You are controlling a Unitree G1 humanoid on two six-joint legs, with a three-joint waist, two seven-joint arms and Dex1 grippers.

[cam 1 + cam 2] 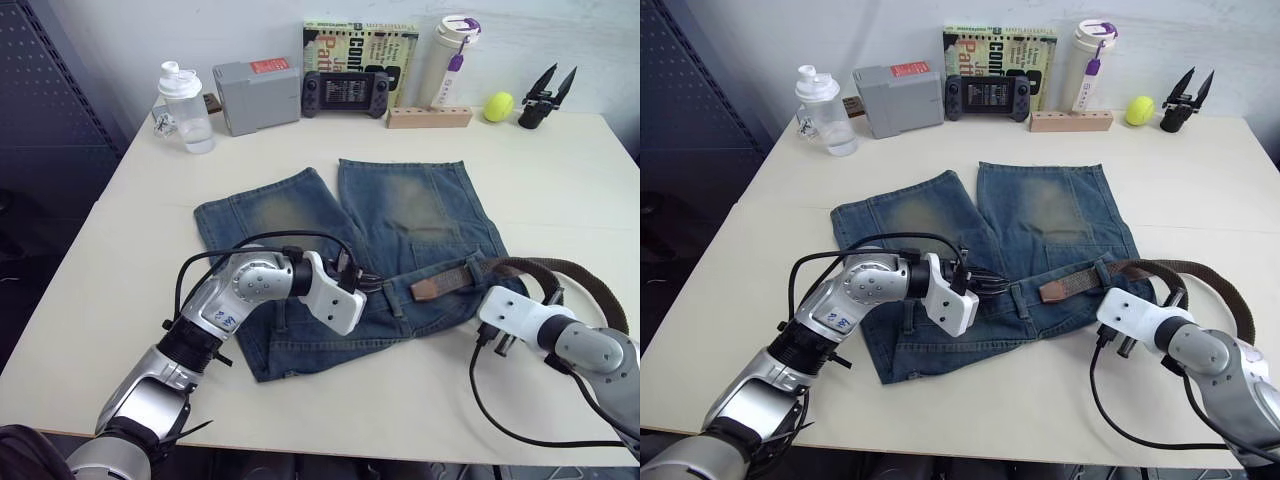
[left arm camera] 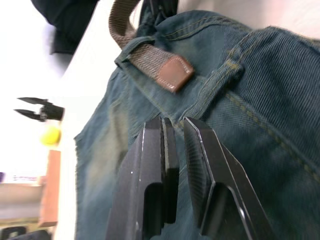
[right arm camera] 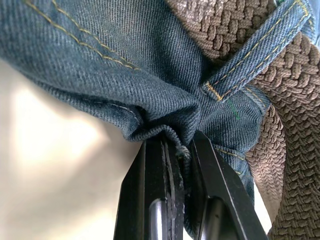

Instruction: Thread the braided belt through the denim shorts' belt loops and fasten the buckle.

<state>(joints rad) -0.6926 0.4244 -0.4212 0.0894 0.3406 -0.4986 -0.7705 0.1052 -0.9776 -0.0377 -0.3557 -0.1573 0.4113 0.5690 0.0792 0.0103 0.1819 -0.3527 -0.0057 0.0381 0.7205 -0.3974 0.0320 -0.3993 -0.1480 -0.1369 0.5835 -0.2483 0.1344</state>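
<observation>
The denim shorts (image 1: 400, 215) lie flat on the table, waistband nearest me. The braided belt (image 1: 590, 285) runs through a belt loop (image 2: 135, 47) on the right part of the waistband. Its leather tip (image 1: 432, 288) lies on the waistband, and the rest curves off to the right. My left gripper (image 1: 362, 285) hovers over the waistband left of the tip, its fingers (image 2: 155, 150) almost together, just short of another belt loop (image 2: 227, 82). My right gripper (image 3: 178, 141) is shut on a fold of the waistband's right edge. The buckle is hidden.
Along the table's far edge stand a clear bottle (image 1: 185, 105), a grey box (image 1: 257, 95), a game controller (image 1: 345, 93), a book (image 1: 360, 50), a white tumbler (image 1: 452, 55), a wooden block (image 1: 428, 117), a yellow ball (image 1: 498, 105) and a black tool (image 1: 545, 100).
</observation>
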